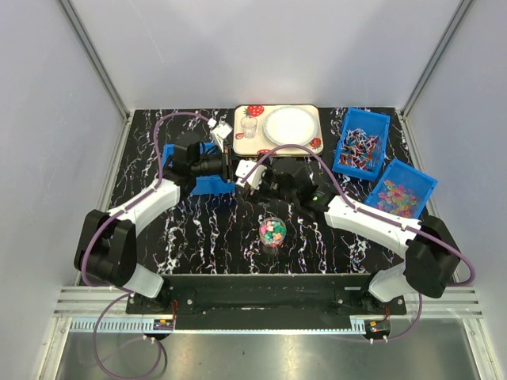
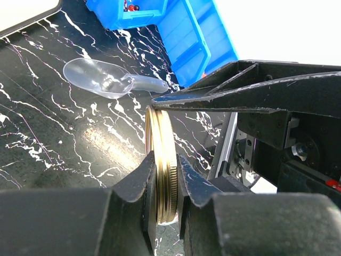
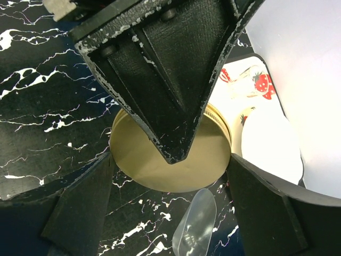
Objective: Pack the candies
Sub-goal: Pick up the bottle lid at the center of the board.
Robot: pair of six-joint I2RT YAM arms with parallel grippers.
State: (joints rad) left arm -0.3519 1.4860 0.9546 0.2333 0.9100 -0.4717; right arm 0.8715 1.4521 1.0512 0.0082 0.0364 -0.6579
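Note:
The candies (image 1: 273, 230) fill a small clear jar (image 1: 272, 222) standing on the table in front of both arms. Behind it, my left gripper (image 2: 166, 176) is shut on a gold lid (image 2: 161, 160), pinching its two flat faces so it stands on edge above the table. My right gripper (image 3: 170, 160) straddles the same lid (image 3: 160, 170) from the other side, and its fingertips (image 3: 101, 181) meet the rim left and right. In the top view the two grippers (image 1: 235, 169) (image 1: 255, 176) meet nose to nose.
A clear plastic scoop (image 2: 104, 80) lies on the black marbled table below the lid. A blue bin (image 1: 207, 184) sits under the left arm. Two blue bins (image 1: 361, 144) (image 1: 401, 190) of other sweets stand at right. A tray (image 1: 250, 147) with a white plate (image 1: 288, 125) is behind.

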